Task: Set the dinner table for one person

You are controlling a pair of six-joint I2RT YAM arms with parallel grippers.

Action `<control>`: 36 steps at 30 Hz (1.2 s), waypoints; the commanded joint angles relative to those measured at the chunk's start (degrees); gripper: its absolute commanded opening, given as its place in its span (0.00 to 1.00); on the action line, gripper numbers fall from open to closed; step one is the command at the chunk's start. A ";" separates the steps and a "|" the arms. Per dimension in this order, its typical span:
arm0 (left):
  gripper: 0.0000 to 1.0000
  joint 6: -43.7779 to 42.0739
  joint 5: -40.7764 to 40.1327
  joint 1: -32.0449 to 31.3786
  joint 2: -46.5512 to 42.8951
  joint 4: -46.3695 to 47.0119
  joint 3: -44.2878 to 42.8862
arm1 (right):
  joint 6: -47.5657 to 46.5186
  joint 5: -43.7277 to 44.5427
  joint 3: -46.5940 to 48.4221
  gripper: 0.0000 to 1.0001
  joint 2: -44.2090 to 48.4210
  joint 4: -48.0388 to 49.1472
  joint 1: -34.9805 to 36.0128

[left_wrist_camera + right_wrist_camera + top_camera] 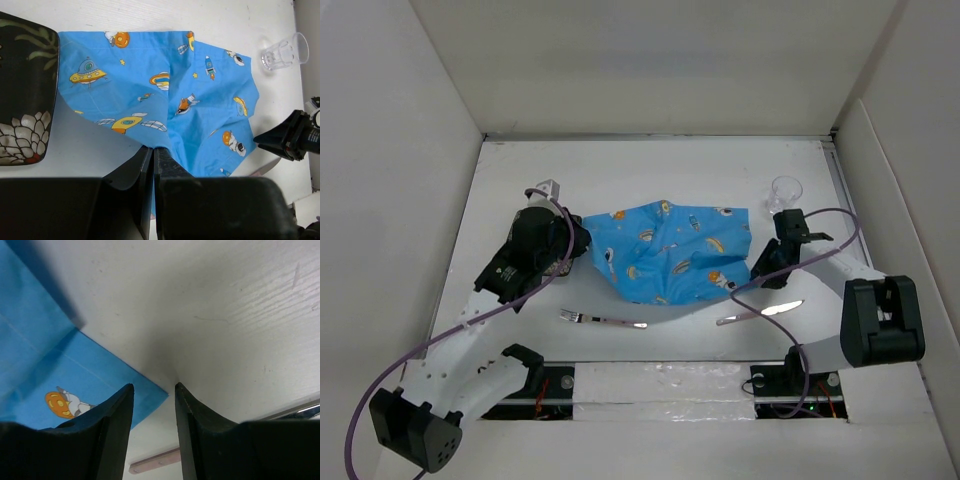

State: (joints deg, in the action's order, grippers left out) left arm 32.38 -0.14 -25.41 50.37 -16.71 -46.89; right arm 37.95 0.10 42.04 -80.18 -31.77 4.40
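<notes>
The white dinner table (pixel 650 170) carries a rumpled blue cartoon-print placemat (pixel 670 250) near its middle. My left gripper (pixel 582 240) is at the cloth's left corner. In the left wrist view its jaws (pixel 153 148) are shut on the placemat (pixel 165 95), with blue cloth pinched between them. My right gripper (pixel 760 270) sits at the cloth's right near corner. Its jaws (pixel 154 386) stand open, and the placemat's corner (pixel 90 375) lies flat on the table just between the fingertips, not gripped.
A dark floral plate (pixel 25 95) lies left of the cloth, mostly under my left arm from above. A clear glass (pixel 785 192) stands at the back right. A fork (pixel 603 320) and a knife (pixel 760 313) lie near the front edge. White walls enclose the table.
</notes>
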 commanded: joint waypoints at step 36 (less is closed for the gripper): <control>0.00 -8.20 -10.21 -1.66 5.60 -0.68 -28.90 | 0.29 15.78 38.05 0.00 20.48 -24.11 10.54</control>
State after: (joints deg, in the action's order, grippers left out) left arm 28.23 -5.45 -26.79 54.48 -18.44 -63.05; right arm 40.49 8.19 66.11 -66.22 -51.07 14.63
